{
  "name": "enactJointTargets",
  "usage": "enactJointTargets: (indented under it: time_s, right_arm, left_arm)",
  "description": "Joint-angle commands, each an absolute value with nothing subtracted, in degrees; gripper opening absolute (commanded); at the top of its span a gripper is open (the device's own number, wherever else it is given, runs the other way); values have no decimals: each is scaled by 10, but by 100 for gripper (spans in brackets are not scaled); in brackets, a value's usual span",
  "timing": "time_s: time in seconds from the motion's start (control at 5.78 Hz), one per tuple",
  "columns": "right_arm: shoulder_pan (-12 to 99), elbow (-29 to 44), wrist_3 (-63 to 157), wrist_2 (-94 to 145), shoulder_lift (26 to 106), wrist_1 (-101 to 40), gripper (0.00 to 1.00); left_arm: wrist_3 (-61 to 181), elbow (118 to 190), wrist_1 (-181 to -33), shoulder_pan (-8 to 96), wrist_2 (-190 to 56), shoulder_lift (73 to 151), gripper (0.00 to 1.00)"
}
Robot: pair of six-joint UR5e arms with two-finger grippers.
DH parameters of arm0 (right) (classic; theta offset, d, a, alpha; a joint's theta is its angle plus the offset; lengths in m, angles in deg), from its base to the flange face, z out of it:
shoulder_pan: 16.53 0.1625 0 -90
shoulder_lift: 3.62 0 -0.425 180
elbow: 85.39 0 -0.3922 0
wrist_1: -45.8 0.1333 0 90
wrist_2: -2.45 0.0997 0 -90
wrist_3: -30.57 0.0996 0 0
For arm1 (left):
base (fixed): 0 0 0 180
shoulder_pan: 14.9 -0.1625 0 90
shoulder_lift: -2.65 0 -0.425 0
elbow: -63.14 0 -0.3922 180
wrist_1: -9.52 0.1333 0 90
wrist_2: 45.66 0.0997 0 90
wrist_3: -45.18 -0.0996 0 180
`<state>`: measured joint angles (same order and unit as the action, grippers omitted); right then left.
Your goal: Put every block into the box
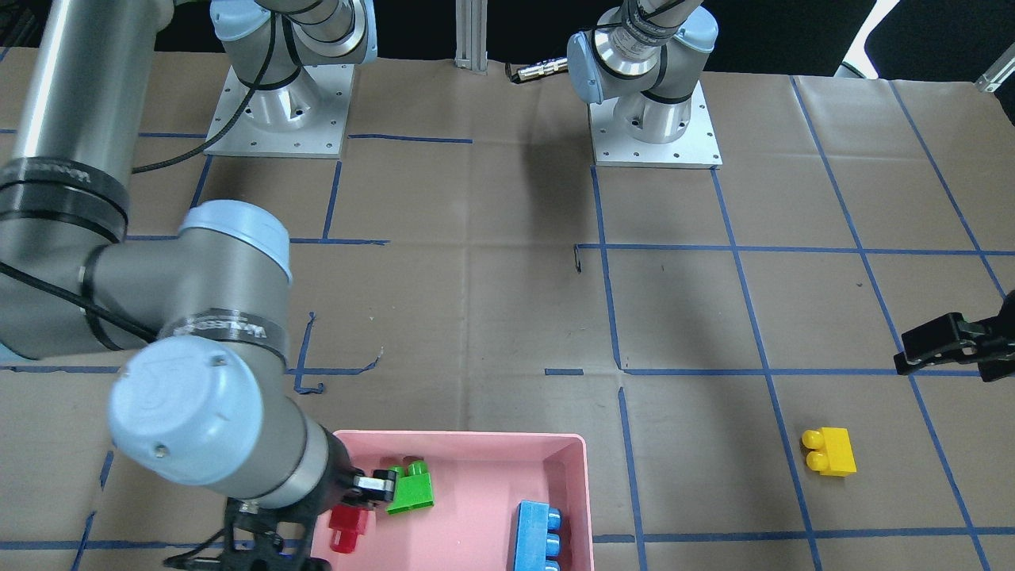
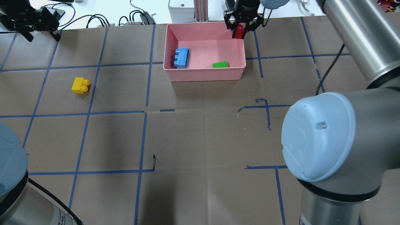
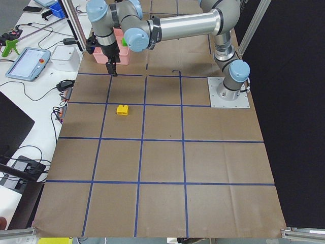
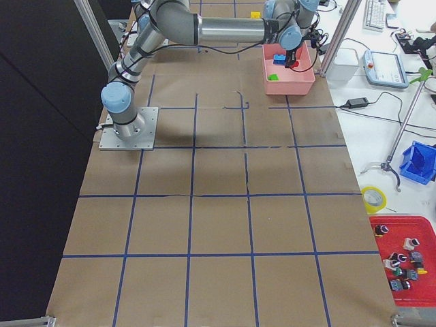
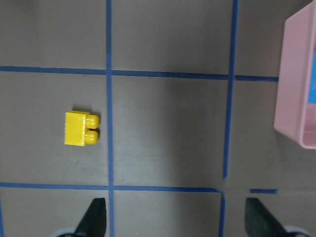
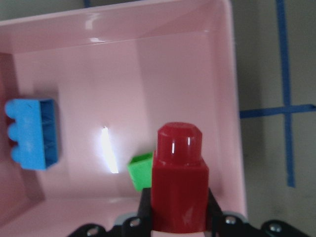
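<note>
My right gripper (image 2: 240,26) is shut on the small red block (image 2: 239,32) and holds it over the far right corner of the pink box (image 2: 206,75). In the right wrist view the red block (image 6: 178,182) stands upright between the jaws. The green block (image 2: 220,64) and the blue block (image 2: 182,57) lie inside the box. The yellow block (image 2: 80,85) lies on the table, left of the box. My left gripper (image 2: 34,23) is open and empty, raised at the far left. The yellow block also shows in the left wrist view (image 5: 81,128), above and left of the open fingers (image 5: 94,219).
The table is brown paper with a blue tape grid (image 2: 145,87). The two arm bases (image 1: 273,111) (image 1: 654,119) stand on the robot's side. Cables and a grey unit (image 2: 180,7) lie beyond the far edge, behind the box.
</note>
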<state>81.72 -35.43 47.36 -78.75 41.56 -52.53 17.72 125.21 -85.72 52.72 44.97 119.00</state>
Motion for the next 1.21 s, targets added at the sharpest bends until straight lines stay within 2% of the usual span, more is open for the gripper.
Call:
enactJointTargets:
  time_s: [0.0,0.17,0.35,0.69,1.04]
  right_arm:
    - [846,-415,586,-727,347,-576,8]
    - [846,-430,592,-704,334,-598,54]
    - [846,-445,594,-710,328,-592,99]
    - [843,-441,583,-715,343,-567,100]
    - [827,-437,475,-822,382,-463,100]
  left_arm:
    - [117,1320,-774,491,446,1204,99]
    - [115,1376,-681,492,443,1207,99]
    - [115,1403,-627,492,442,1223,99]
    - [115,1400,-607,496,422,1274,99]
    - [114,1400,-578,506,421,1315,99]
